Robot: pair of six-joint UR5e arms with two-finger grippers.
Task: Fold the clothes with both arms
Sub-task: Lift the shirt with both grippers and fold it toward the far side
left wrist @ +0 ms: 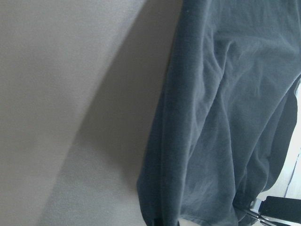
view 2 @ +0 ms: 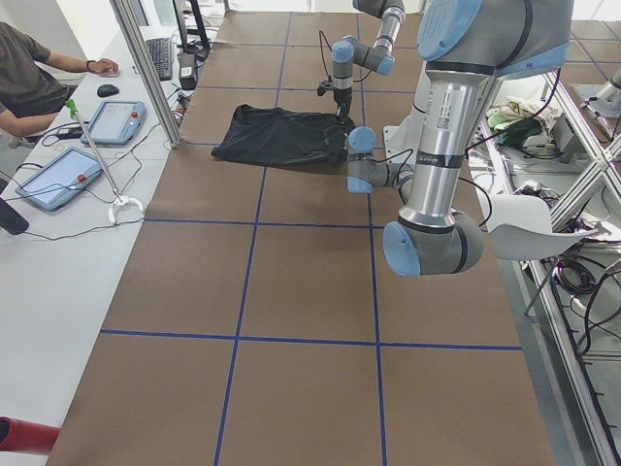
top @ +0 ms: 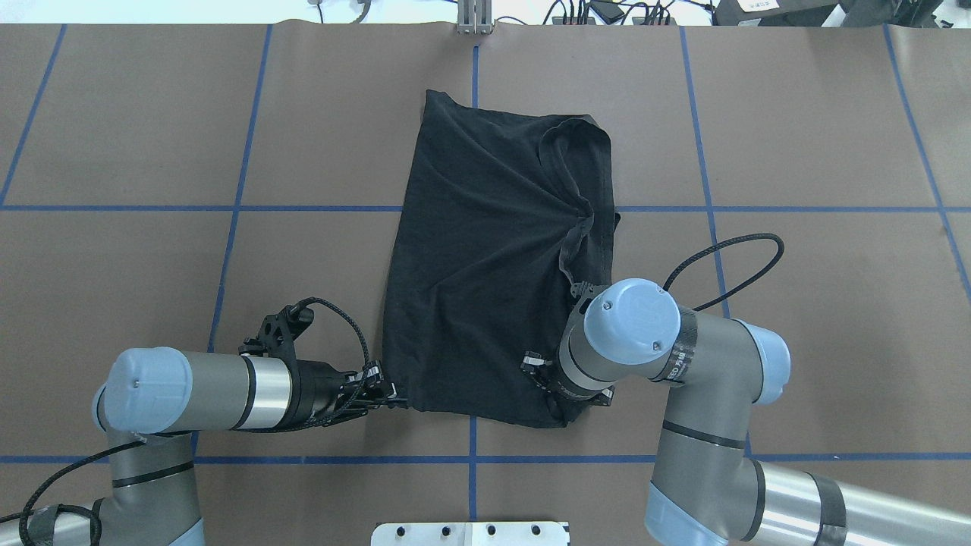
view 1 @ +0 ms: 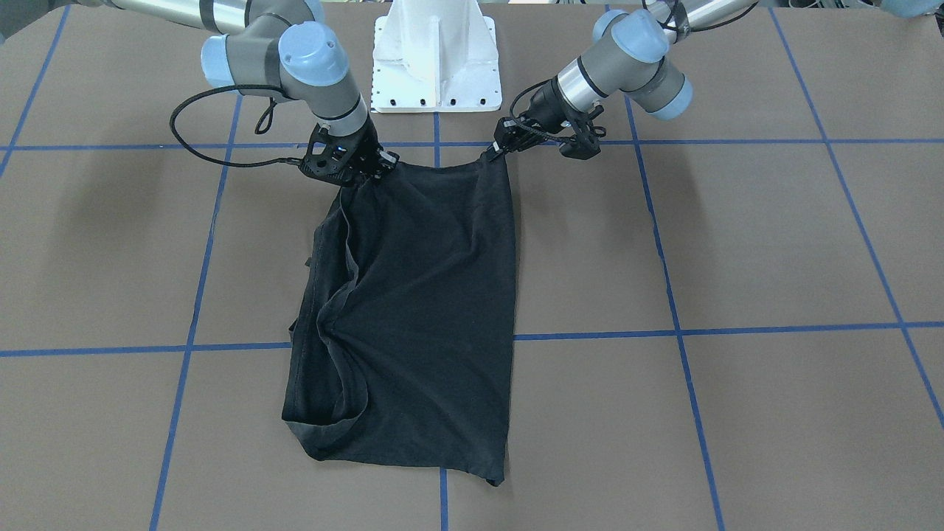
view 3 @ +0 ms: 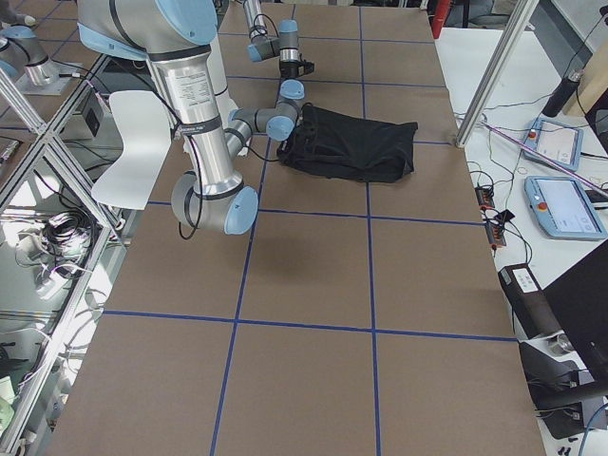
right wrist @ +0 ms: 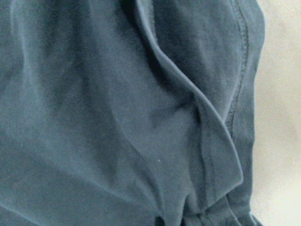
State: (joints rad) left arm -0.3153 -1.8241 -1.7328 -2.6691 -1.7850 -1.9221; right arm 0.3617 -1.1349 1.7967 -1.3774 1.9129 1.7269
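Note:
The black T-shirt (view 1: 420, 310) lies on the brown table, folded lengthwise into a tall rectangle with plain black fabric up. No graphic or logo shows. A sleeve and hem fold bunch along its edge on my right side (top: 576, 197). My left gripper (top: 393, 397) is shut on the shirt's near corner on my left; it also shows in the front-facing view (view 1: 493, 153). My right gripper (view 1: 383, 167) is shut on the other near corner, and in the overhead view it is hidden under its wrist. The near edge hangs slightly taut between them. Dark cloth fills most of the right wrist view and about half of the left one.
The white pedestal base (view 1: 435, 59) stands just behind the shirt's near edge. Blue tape lines (top: 243, 205) grid the table. A metal post (top: 474, 19) is at the far edge. An operator (view 2: 29, 83) and tablets sit beyond the far side.

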